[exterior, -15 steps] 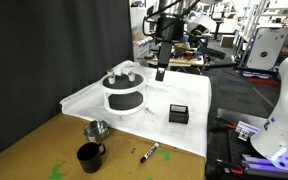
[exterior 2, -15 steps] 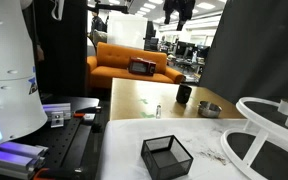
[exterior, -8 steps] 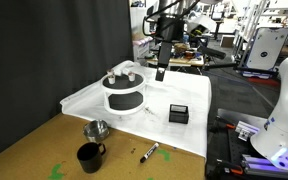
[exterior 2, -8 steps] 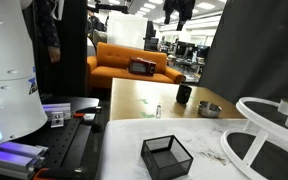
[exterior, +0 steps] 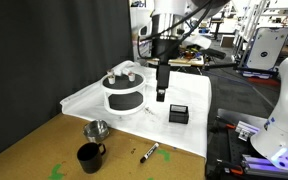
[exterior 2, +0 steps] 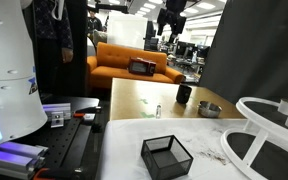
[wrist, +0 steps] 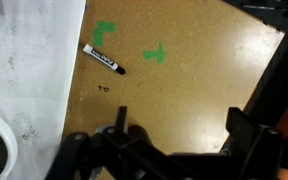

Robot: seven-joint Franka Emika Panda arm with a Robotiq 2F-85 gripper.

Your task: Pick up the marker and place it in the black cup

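Approach is being run: gripper [exterior: 161, 95], wide open and empty, is being held high above table [exterior: 24, 160] while marker [exterior: 148, 152] is lying flat near cup [exterior: 89, 156]; a descent onto marker is being judged the next need.

Marker [exterior: 148, 152]: thin, short, dark with a whitish stretch, lying flat on the brown tabletop [exterior: 44, 150], just off the edge of the white cloth [exterior: 189, 100]. Black cup [exterior: 89, 156]: small, glossy, upright, handle out to one side, on the same tabletop, near the marker but not touching.
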